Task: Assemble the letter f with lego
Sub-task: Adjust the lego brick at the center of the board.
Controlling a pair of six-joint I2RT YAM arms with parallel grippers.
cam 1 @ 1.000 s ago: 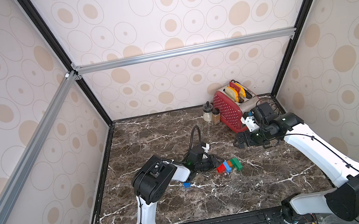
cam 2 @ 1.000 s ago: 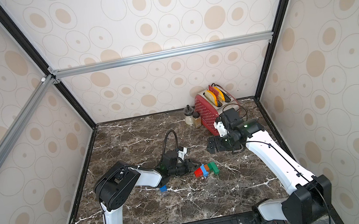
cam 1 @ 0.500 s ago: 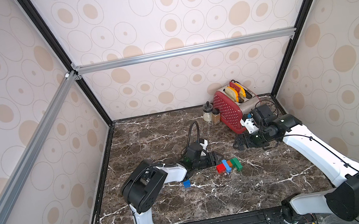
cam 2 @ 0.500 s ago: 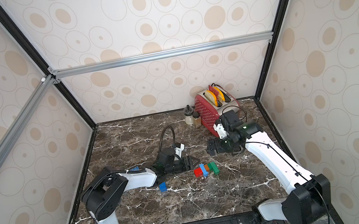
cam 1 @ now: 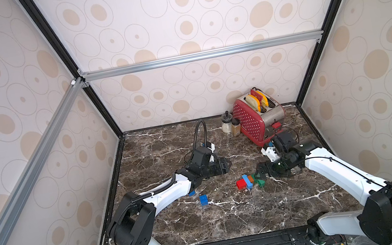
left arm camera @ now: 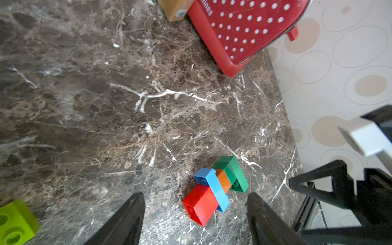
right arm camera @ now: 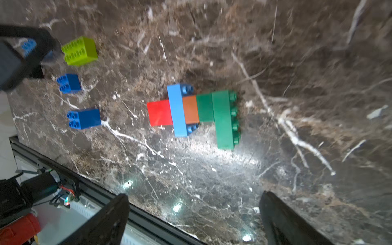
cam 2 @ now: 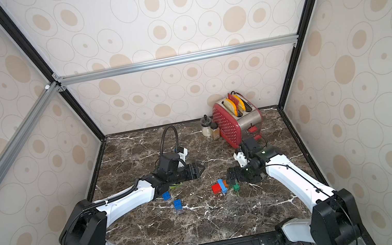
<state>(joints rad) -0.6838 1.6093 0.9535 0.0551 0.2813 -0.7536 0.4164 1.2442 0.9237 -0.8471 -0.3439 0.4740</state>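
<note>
Two grippers, both w/ jaws spread wide and nothing held. A sec ago the left gripper (cam 1: 226,165) had its jaws about half open. Now they stand apart, empty, raised clear of the bricks. You can read that as a brick just let go; which one, can't tell. The right gripper (cam 1: 259,172) hangs just beside the green end of the lego build (right arm camera: 191,110), no contact that I can make out.

Count, big to small:
- 1 red toaster (cam 1: 257,120) at the back of the marble tabletop (cam 1: 166,147), w/ 2 shakers (cam 1: 225,124) beside it.
- 1 build, lying mid-table btwn the grippers, 5 bricks:
  - 1 dark green oblong (right arm camera: 222,118) as top bar
  - 1 blue oblong (right arm camera: 177,110) as mid bar
  - a stem of 1 red brick (right arm camera: 159,113), 1 dark green square (right arm camera: 203,108) and 1 orange brick (right arm camera: 190,109)
- Loose, near the left arm:
  - 1 lime green brick (right arm camera: 79,51)
  - 3 small blue bricks (right arm camera: 83,118), one half hidden behind the left gripper in the right wrist view

The F looks nearly there, but the blue bar overhangs both sides of the stem, so you prob still need to shift it.
</note>
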